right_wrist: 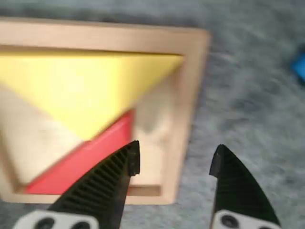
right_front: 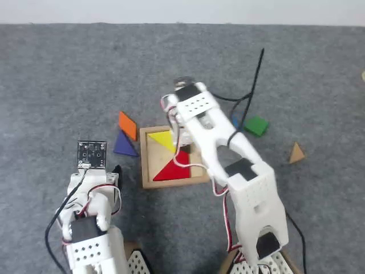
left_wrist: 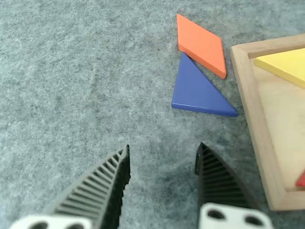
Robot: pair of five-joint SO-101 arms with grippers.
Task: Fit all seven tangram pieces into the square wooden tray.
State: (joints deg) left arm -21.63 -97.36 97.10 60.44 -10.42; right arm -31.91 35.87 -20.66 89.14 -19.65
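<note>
The table I work over is covered, as far as I can see, in grey felt-like matting. It lies under my left gripper and right gripper alike, its nap coarse and flecked. Far beyond both grippers the matting ends in a straight edge. Past it runs a pale, plain strip, wall or floor I cannot tell. Light falls evenly, leaving only soft shadows.

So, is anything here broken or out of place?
Nothing looks damaged. The yellow triangle and red triangle lie in the square wooden tray. The orange parallelogram, blue triangle and green square lie loose on the grey mat. The small tan triangle sits farthest off, not yet placed.
</note>
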